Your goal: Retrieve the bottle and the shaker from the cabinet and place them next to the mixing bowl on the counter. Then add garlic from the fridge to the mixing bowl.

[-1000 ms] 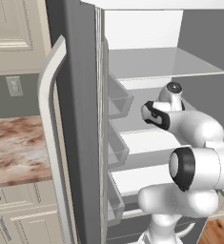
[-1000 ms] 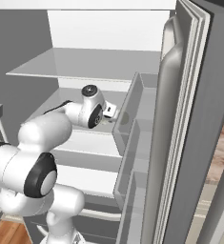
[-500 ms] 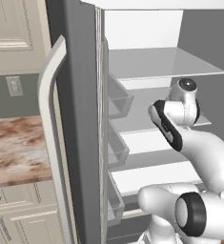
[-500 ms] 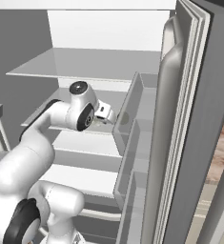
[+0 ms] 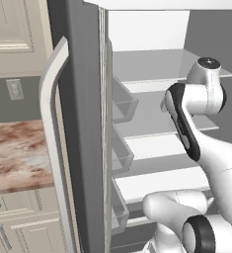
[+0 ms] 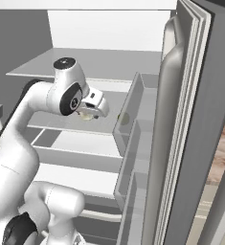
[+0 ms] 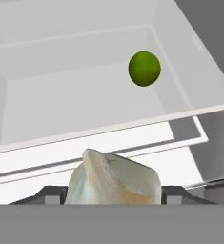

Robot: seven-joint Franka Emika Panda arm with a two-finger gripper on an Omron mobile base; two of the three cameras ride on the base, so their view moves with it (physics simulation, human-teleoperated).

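Inside the open fridge point(image 5: 83, 99), the white arm reaches over a middle shelf point(image 6: 109, 125), its pincer point(image 6: 91, 112) closed on the garlic point(image 7: 114, 181). In the hand view the whitish, lumpy bulb sits pinched between the two dark fingertips point(image 7: 51, 194), close to the lens, with faint tan streaks on its skin. In the right base view, a pale sliver of the bulb shows under the pincer, held clear above the shelf, near that shelf's front edge and just beside the clear door bins point(image 6: 133, 143). Beyond the garlic, the hand view looks onto a clear shelf where a small round green fruit point(image 7: 144, 68) lies toward the right, well apart from the bulb. In the right base view the same fruit shows dimly through the bin wall, just past the pincer. White shelves are stacked above and below the arm. In the left base view the fridge door stands swung wide, its long curved pale handle point(image 5: 51, 143) facing the camera; the arm's wrist there hides the pincer. Left of that door lies a stretch of marbled brown-and-beige counter point(image 5: 16, 153), with cream drawers point(image 5: 19, 222) beneath it, a wall outlet point(image 5: 14, 89) above it and a cream cabinet point(image 5: 16, 34) higher up.
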